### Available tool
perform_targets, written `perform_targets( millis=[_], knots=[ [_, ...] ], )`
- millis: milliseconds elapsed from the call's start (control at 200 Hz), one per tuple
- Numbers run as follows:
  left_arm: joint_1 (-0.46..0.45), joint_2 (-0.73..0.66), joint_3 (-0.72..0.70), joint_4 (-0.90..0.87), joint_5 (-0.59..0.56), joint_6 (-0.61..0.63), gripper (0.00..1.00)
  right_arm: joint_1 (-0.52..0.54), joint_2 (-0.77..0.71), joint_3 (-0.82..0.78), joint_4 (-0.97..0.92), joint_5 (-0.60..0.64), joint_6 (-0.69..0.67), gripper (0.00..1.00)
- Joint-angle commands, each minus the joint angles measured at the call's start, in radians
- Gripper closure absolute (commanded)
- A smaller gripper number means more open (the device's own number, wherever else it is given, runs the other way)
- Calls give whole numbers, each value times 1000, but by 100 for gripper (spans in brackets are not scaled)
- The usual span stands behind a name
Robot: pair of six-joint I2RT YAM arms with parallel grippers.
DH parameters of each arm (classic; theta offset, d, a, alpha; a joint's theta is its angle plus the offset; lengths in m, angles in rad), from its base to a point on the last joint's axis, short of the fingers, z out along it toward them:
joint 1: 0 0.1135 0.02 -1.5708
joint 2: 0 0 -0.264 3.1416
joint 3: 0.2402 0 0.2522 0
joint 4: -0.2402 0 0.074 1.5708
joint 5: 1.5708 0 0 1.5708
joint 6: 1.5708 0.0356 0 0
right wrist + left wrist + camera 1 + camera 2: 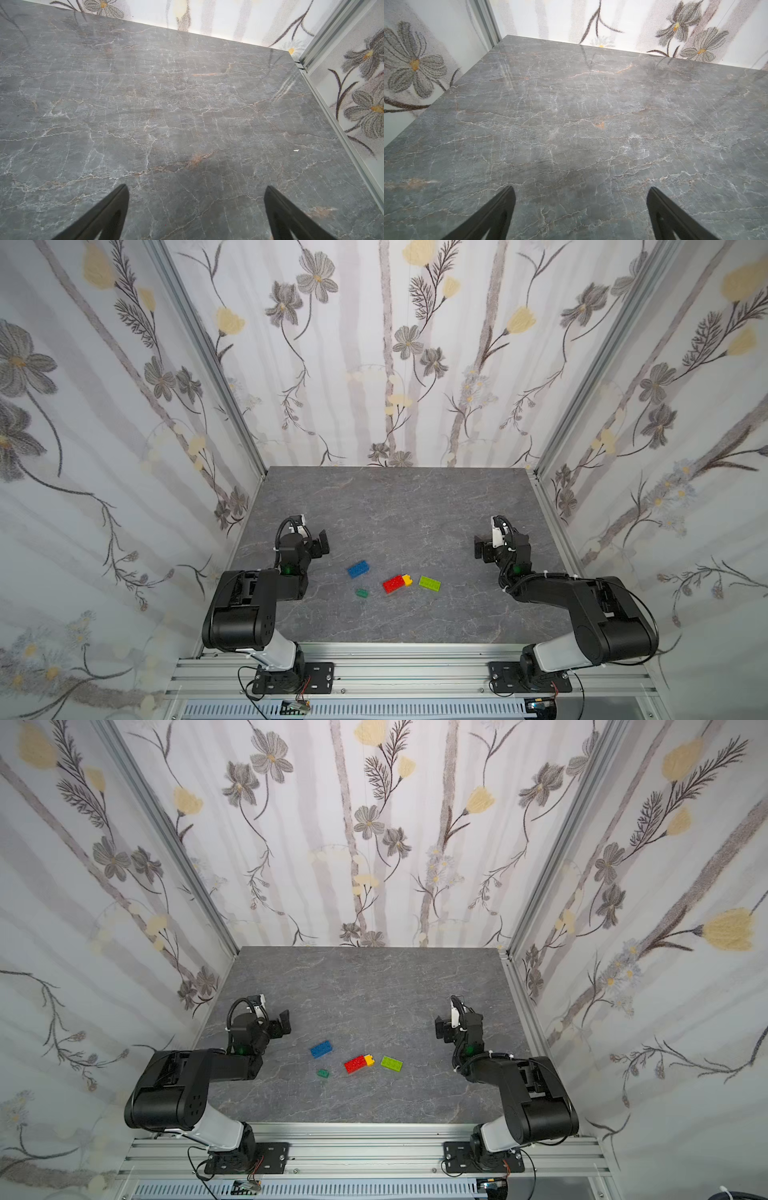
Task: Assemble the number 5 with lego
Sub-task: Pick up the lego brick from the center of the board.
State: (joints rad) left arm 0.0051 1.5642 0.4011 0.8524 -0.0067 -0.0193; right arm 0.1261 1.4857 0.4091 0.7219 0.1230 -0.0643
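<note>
Loose lego lies mid-table in both top views. A blue brick (359, 568) (321, 1048) sits leftmost, with a small dark green brick (362, 593) (323, 1073) in front of it. A red brick (393, 584) (355, 1064) touches a yellow brick (407, 579) (369, 1060) end to end. A lime-green brick (429, 583) (391, 1063) lies to their right. My left gripper (322, 542) (581, 191) hovers open behind and left of the blue brick. My right gripper (478, 546) (197, 190) hovers open behind and right of the lime-green brick. Both wrist views show only bare table between the fingers. No number 5 figure shows.
The grey marble table (399, 506) is boxed in by floral-curtain walls with aluminium posts (208, 352) at the back corners. A metal rail (407, 672) carrying both arm bases runs along the front edge.
</note>
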Motion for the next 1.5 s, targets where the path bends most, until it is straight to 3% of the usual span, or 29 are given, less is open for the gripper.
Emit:
perform_targets(
  millis=[0,719,869,964,1044,1114,1189,1254,1349,1494],
  knots=[
    [-1,-5,4,14,1,1,0,0,-4,0,31,-11,-4,0],
    [-1,-5,5,15,-3,0,0,0,-8,0,32,-12,-3,0],
    [-5,-135,124,-304,-116,-40,0,4,-121,134,-307,-17,12,0],
    [-12,-221,140,-384,-134,-54,0,15,-167,146,-374,-52,21,0],
    [-13,-286,172,-482,-135,-100,0,16,-224,147,-415,-55,85,0],
    [-10,-347,186,-537,-58,-168,0,14,-281,172,-486,-98,155,0],
    [-10,-401,209,-645,-102,-404,0,9,-328,217,-602,-168,269,0],
    [6,-430,230,-742,-110,-573,0,6,-341,262,-726,-124,425,0],
    [11,-461,234,-794,30,-606,0,-17,-328,300,-772,-297,478,0],
    [-34,-502,253,-982,152,-611,22,38,-324,357,-901,-376,476,18]
  ],
)
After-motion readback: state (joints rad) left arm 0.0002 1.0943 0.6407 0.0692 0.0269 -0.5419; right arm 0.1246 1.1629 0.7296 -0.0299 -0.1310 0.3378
